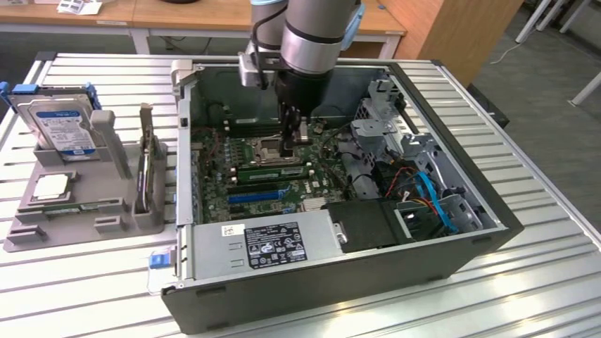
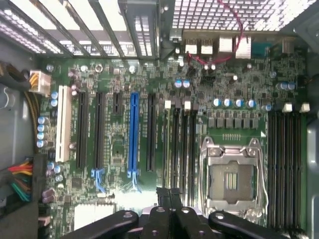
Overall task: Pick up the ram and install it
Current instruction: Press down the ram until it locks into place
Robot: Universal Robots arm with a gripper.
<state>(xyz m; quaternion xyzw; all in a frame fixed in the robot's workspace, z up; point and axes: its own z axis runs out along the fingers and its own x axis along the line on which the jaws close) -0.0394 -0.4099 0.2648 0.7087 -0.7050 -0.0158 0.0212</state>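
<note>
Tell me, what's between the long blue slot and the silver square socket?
In the wrist view, a row of long black slots lies between the blue slot and the socket.

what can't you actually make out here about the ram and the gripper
- Whether the gripper holds the ram: in the exterior view its fingers hang over the motherboard and are too small to read, but the wrist view shows it does not.
- Wrist view: the fingers are seen shut together, with nothing between them.
- Whether the stick in the slot beside the CPU socket is fully seated: too small.
</note>
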